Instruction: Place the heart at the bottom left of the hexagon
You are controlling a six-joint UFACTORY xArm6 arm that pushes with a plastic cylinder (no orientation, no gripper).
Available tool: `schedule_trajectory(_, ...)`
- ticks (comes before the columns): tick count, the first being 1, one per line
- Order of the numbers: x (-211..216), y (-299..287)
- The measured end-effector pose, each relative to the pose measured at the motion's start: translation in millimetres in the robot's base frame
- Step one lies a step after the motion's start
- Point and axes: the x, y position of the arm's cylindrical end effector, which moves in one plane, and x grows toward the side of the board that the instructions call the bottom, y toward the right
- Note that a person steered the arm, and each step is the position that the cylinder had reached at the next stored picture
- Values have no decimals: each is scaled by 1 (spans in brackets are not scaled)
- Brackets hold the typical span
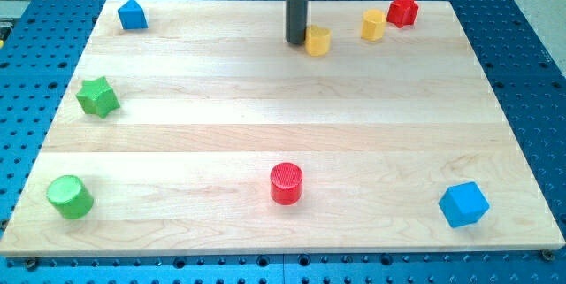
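There is no gripper to open or close here, only the rod, and my tip [295, 42] sits at the left flank of the yellow heart [317, 41], touching it or just short of it; the rod hides the contact. The shapes are small, so I take the nearer yellow block for the heart and the yellow hexagon [373, 25] for the one up and to its right, though that reading could be wrong. The heart already lies to the hexagon's lower left but stands apart from it, so the step seems to be a short push toward the view's right. That push should run through the heart's middle so it slides instead of spinning off the tip. It should stop before the heart touches the hexagon, since the hexagon could then knock into the red block [402, 10] just beyond it. The table [265, 116] gives little margin here, because all three blocks sit near its top edge, and any upward drift would carry the heart toward that edge. The wide bare middle below is the safe side for backing off and re-aiming, with the other blocks well apart along the left and bottom.
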Motion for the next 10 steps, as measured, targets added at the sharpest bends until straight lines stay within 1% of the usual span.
schedule_trajectory(1, 1, 0)
schedule_trajectory(2, 7, -52)
schedule_trajectory(3, 15, 3)
schedule_trajectory(4, 16, 15)
schedule_trajectory(5, 16, 4)
schedule_trajectory(7, 47, -13)
schedule_trajectory(8, 47, 18)
schedule_trajectory(9, 39, 40)
schedule_trajectory(10, 40, 27)
